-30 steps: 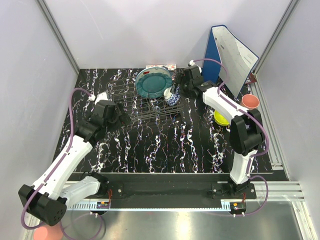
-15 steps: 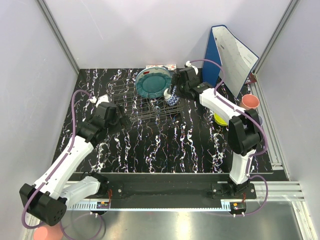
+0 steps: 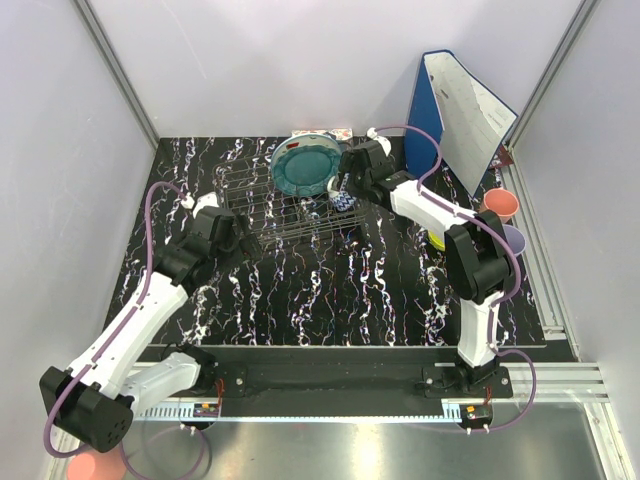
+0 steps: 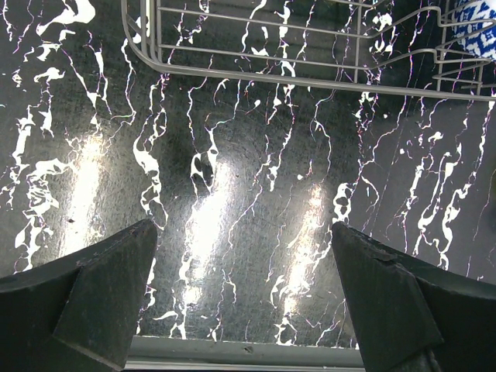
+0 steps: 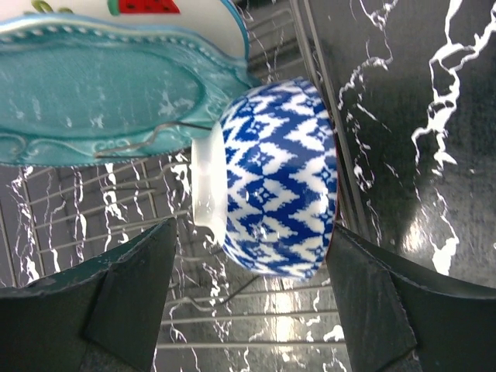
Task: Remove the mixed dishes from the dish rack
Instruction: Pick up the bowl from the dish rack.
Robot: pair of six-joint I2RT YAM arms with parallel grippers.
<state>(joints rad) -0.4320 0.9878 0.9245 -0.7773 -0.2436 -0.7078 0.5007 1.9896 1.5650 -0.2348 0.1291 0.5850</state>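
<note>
A: From above, what crowds the dish rack point(image 3: 265, 205)?

B: It sits toward the far edge of the black marbled table point(image 3: 330, 300), its long axis running left to right. A blue binder point(image 3: 428, 100) stands open at the far right corner. A patterned book point(image 3: 342, 133) lies at the far edge behind the rack. The pink cup point(image 3: 499, 204) and lilac cup point(image 3: 512, 238) are out by the right edge. The right arm covers most of what I take to be the yellow-green bowl point(image 3: 434, 240).

A: And inside the rack?

B: The teal scalloped plate point(image 3: 307, 170) stands on edge, facing the near side. The white plate with red watermelon marks point(image 3: 303, 136) is just behind it. The blue-white patterned bowl point(image 3: 343, 201) is at the rack's right end, with the right gripper point(image 3: 346, 186) directly over it. The left gripper point(image 3: 248, 241) hangs off the rack's near left corner.

A: The left wrist view?

B: Jaws wide apart over bare table, nothing between them. The rack's rail crosses the top of the view, beyond the fingertips point(image 4: 143, 232).

A: The right wrist?

B: The bowl stands on edge, white foot toward the teal plate and mouth turned away, so its axis runs from one finger to the other. The jaws are spread, and the bowl's lower part lies between the fingertips point(image 5: 167, 232). A gap shows on the foot side. On the rim side I can't tell whether there is contact.
</note>
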